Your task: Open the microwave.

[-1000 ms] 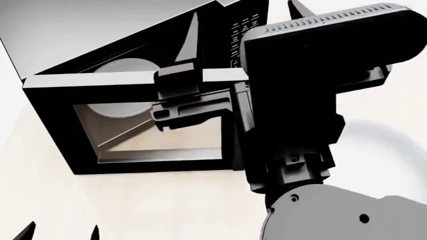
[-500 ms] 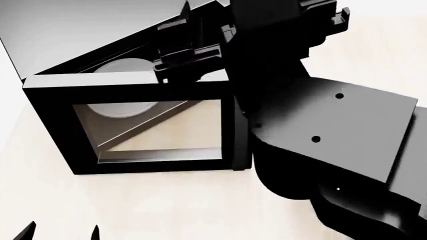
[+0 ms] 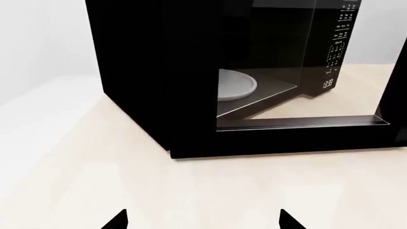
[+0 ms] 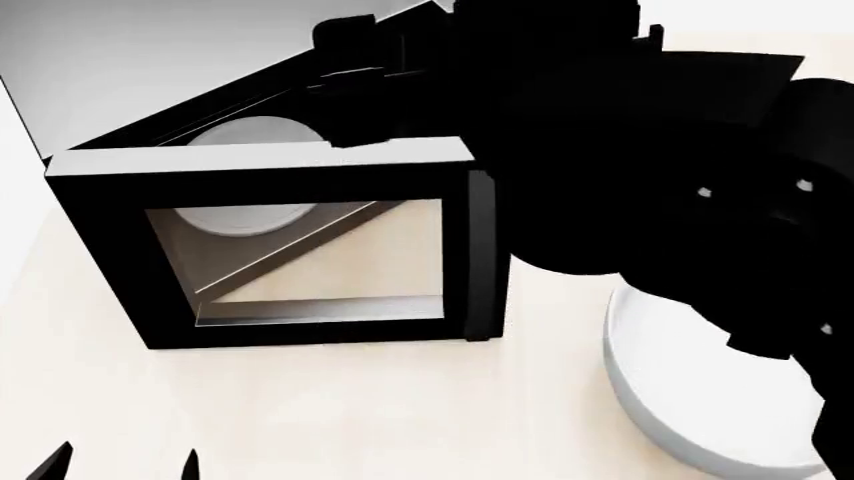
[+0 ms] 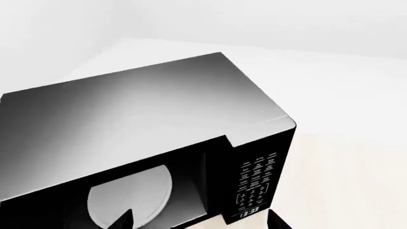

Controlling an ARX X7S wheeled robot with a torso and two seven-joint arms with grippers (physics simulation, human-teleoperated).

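The microwave (image 4: 160, 90) is a large black box with a grey top. Its glass-windowed door (image 4: 100, 250) stands swung wide open toward me. The white turntable (image 4: 254, 135) shows inside. In the right wrist view I see the grey top (image 5: 140, 109), the keypad panel (image 5: 256, 183), the clock display (image 5: 250, 211) and the turntable (image 5: 130, 195) from above. My right gripper (image 5: 200, 222) is open and empty, above the open cavity. My left gripper (image 3: 203, 222) is open and empty, low over the table in front of the open door (image 3: 190, 95).
My right arm (image 4: 641, 160) is a big black mass over the microwave's right side and hides the keypad in the head view. A white bowl (image 4: 681, 400) sits on the pale table (image 4: 334, 410) at the right, partly under that arm.
My right arm has swung up and to the right, away from the door's top edge. The white bowl has come back into view. The door and my left gripper have not moved.
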